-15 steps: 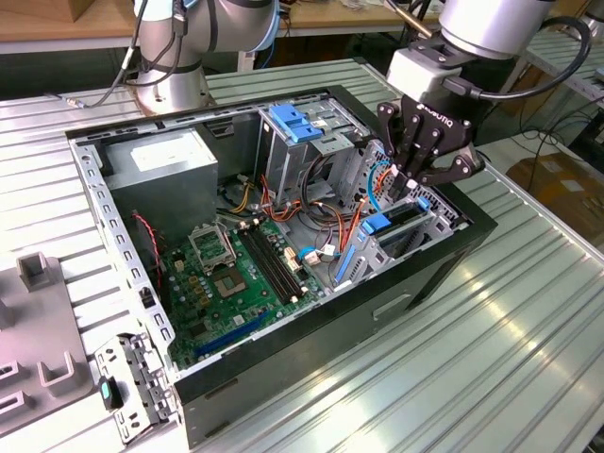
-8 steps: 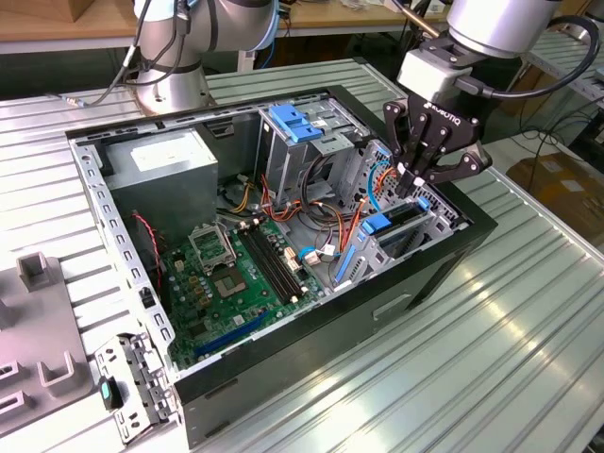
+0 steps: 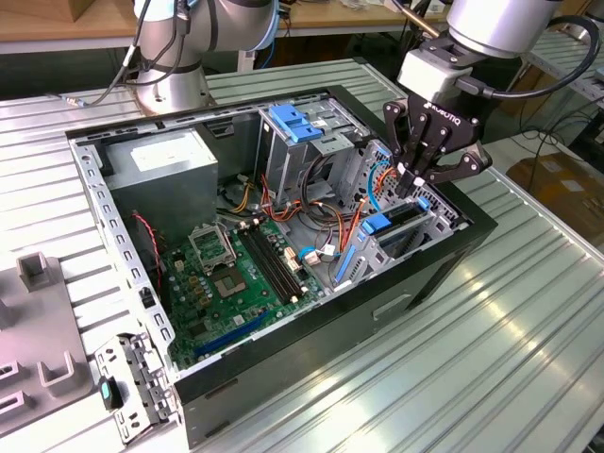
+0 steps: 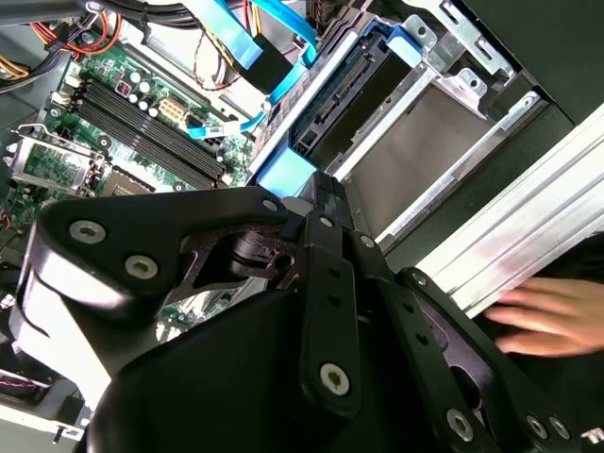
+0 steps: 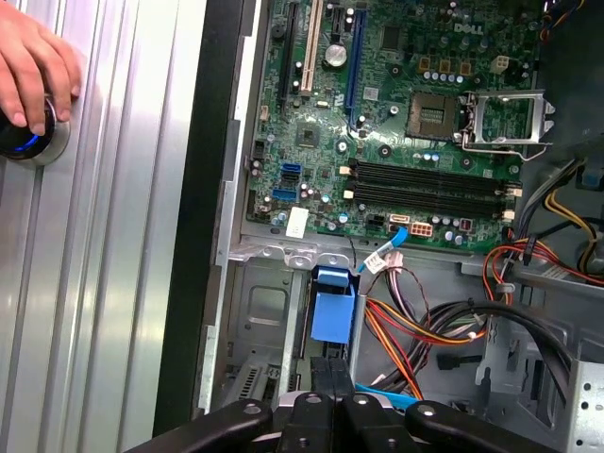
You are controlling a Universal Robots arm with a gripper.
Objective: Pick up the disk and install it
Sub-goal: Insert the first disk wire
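The disk sits slanted in the metal drive cage at the exterior view's right end of the open computer case, its blue carrier end facing the motherboard. In both wrist views the blue carrier end lies right under my fingertips. My gripper hangs over the cage, its fingers drawn together and clear of the disk's blue end. Most of the disk's body is hidden inside the cage.
The green motherboard fills the case floor, with a grey power-supply box at the back and a blue latch on the tall cage. Orange and black cables run beside the cage. A hand rests on a round button outside the case.
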